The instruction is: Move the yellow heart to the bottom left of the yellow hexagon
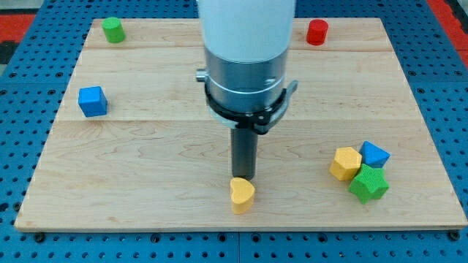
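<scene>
**Nudging a small heart toward the cluster at the view's right**

Resting just below my tip (243,177), toward the view's bottom, the yellow heart (242,194) is found near the bottom edge of the wooden board (161,168). The rod's end appears to touch the heart's upper edge or to sit right behind it; actual contact cannot be settled from this view.

The heart is judged to be a light, rigid block with a smooth finish, likely to slide easily on the board and to spin if pressed off-centre. No hold can be taken on it, since no jaws are fitted: nothing is spread or pinched, and the block can only be pushed. A push is best applied against its side facing the view's left, through its middle, so that it travels toward the view's right without turning.

Well away to the right of my tip, at roughly the same height in the view, the yellow hexagon (345,163) is seen, touching a blue block (374,154) and a green block (368,183). The spot to its lower left looks open.

Far up and to the left of my tip lie a blue cube (93,101) and a green block (112,29); up and to the right, a red cylinder (316,32).
</scene>
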Controlling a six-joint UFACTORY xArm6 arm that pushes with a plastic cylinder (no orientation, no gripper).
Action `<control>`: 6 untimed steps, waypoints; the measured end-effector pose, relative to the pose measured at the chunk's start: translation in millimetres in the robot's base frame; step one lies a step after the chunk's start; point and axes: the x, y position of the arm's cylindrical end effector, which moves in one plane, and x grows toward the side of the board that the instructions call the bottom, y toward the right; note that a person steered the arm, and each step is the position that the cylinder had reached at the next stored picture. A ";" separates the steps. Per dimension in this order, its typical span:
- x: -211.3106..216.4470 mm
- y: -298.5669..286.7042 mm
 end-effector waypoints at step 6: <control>61.1 -7.9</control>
